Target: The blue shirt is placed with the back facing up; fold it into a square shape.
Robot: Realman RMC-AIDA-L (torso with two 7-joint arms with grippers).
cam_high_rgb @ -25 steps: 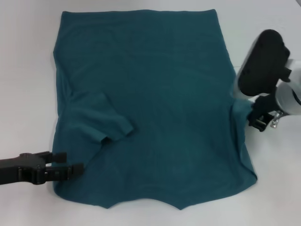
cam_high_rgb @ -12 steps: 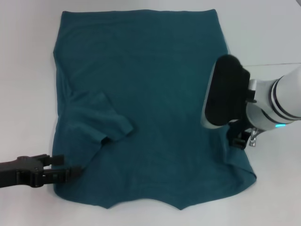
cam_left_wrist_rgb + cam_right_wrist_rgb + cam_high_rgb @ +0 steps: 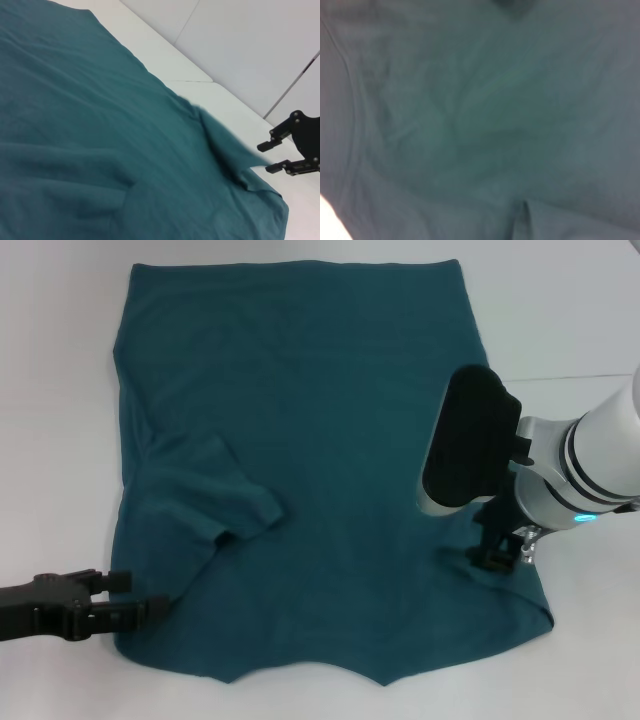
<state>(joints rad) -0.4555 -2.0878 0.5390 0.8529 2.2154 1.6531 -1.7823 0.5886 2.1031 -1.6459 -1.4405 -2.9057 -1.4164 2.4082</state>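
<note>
The blue shirt lies spread back up on the white table, with its left sleeve folded inward. My right gripper is low over the shirt's lower right part, just inside its right edge. In the left wrist view this gripper has its fingers apart, beside a raised fold of cloth. My left gripper is at the shirt's lower left edge with its fingers apart, holding nothing. The right wrist view shows only blue cloth up close.
White table surface surrounds the shirt on all sides. A thin seam line crosses the table at the right. The right arm's dark forearm cover hangs above the shirt's right side.
My right gripper moved from outside the shirt's right edge inward and toward the front, carrying the right sleeve over the shirt. My left gripper slid slightly back toward the front left.
</note>
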